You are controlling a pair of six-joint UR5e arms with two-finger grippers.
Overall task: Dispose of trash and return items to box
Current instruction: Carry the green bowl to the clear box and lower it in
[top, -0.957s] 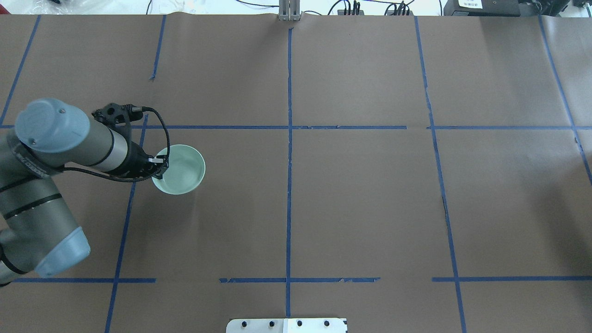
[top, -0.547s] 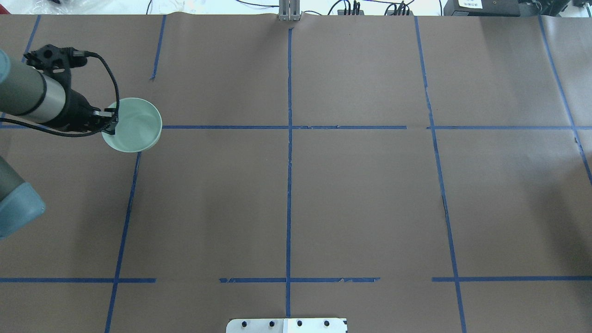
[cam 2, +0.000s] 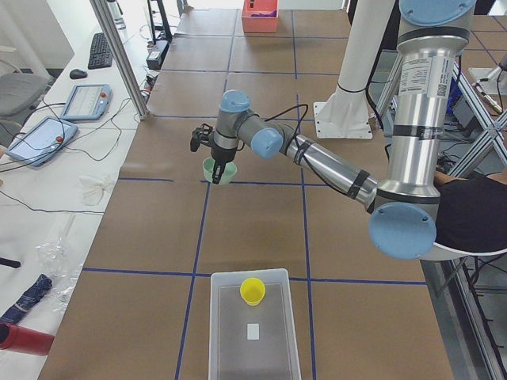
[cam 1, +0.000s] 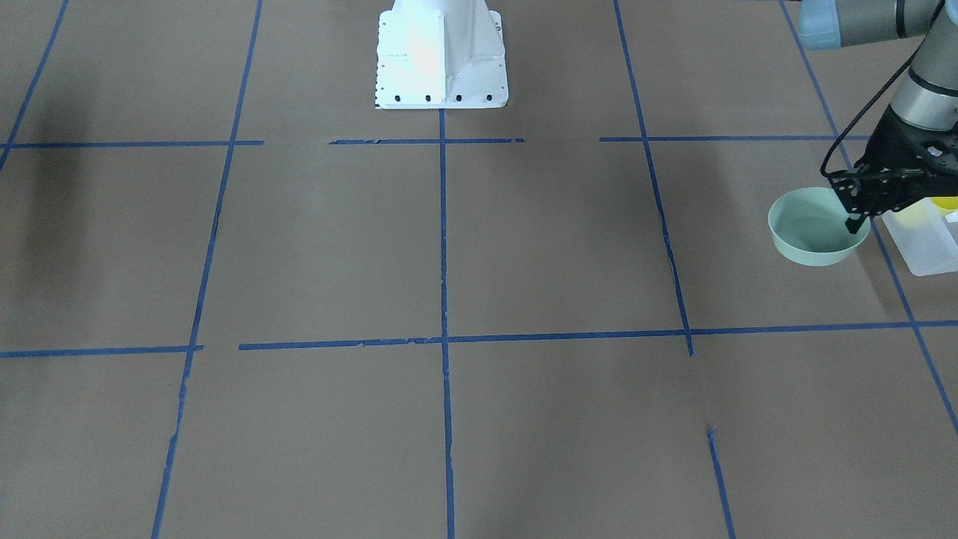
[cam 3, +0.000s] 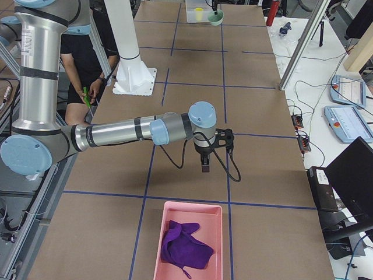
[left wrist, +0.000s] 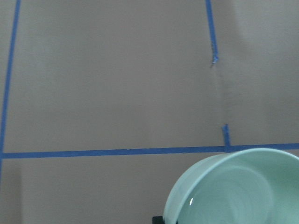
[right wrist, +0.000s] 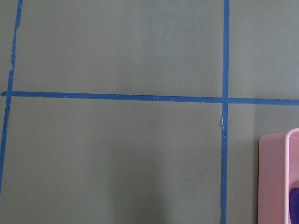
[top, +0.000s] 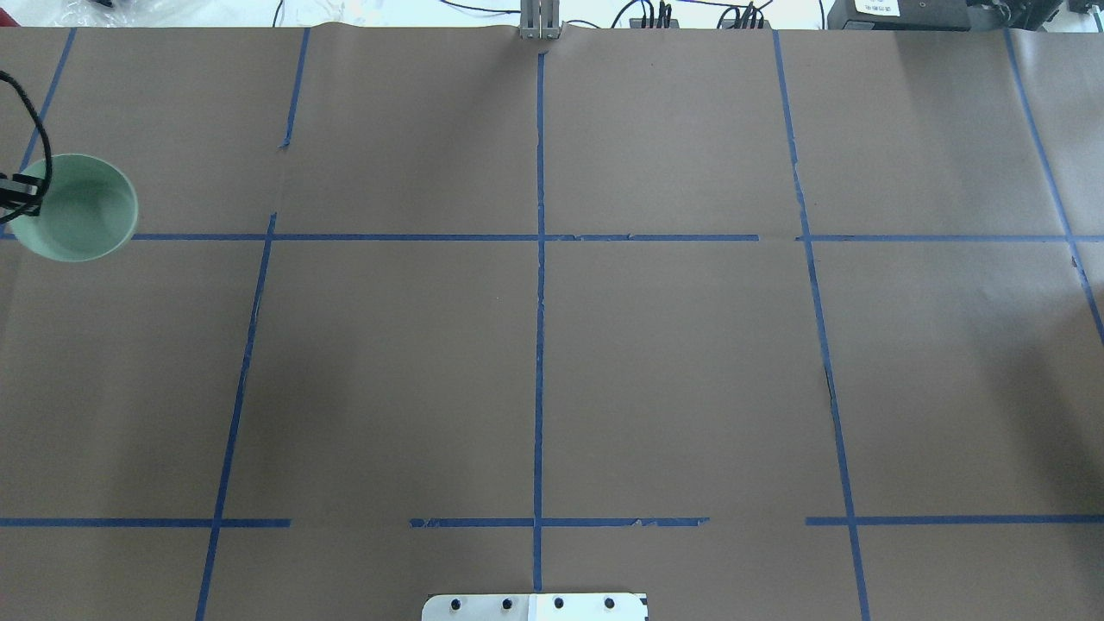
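- My left gripper (cam 1: 855, 221) is closed on the rim of the mint bowl (cam 1: 812, 230), one finger inside the wall and one outside. This sits at the right edge of the front-facing view and the far left edge of the overhead view.
- The bowl looks empty. It is clear of the counter (cam 1: 449, 247).
- The box (cam 1: 924, 251) lies just beside the bowl, toward the right edge of that front-facing view.
- The yellow cup (cam 2: 253, 290) already stands upright inside the box, near its far end in the left side view, so I judge that item returned.
- What is left, as I read it: carry the bowl over the box wall, set it beside the cup and let go.
- My right gripper (cam 3: 206, 166) hangs over bare counter near the pink tray (cam 3: 189, 216) with the purple cloth (cam 3: 183, 245). Whether it is open or closed I cannot tell.
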